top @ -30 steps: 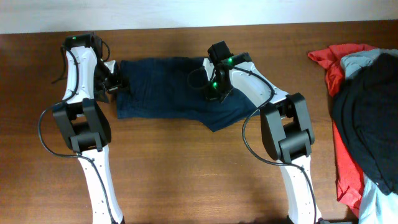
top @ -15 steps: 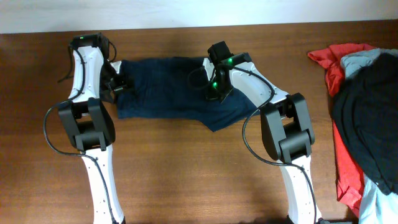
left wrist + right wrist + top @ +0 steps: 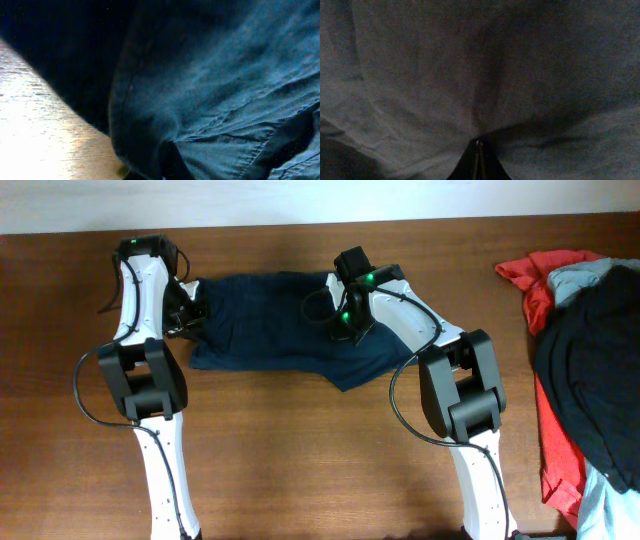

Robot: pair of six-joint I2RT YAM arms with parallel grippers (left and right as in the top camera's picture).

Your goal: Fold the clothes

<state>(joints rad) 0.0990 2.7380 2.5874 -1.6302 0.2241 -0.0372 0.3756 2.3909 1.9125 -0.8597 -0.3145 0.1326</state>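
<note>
The clothes (image 3: 265, 320), dark navy shorts, lie spread and wrinkled on the wooden table (image 3: 300, 460) between my two arms. My left gripper (image 3: 196, 314) sits at their left edge. In the left wrist view the navy cloth (image 3: 210, 75) fills most of the frame, and a fold of its hem is pinched in my left gripper (image 3: 167, 167). My right gripper (image 3: 338, 328) rests on the right part of the shorts. In the right wrist view creases in the fabric (image 3: 470, 65) run into the tips of my right gripper (image 3: 478, 146), which is shut on it.
A heap of other garments lies at the table's right edge: a red garment (image 3: 555, 440), a larger black garment (image 3: 590, 360) on top of it and a bit of light blue cloth (image 3: 580, 275). The table's far edge (image 3: 450, 220) runs just behind the shorts.
My left arm has shifted a little to the right, onto the shorts' left edge, and its gripper has gone from open to shut on the cloth. The right arm has not moved.
</note>
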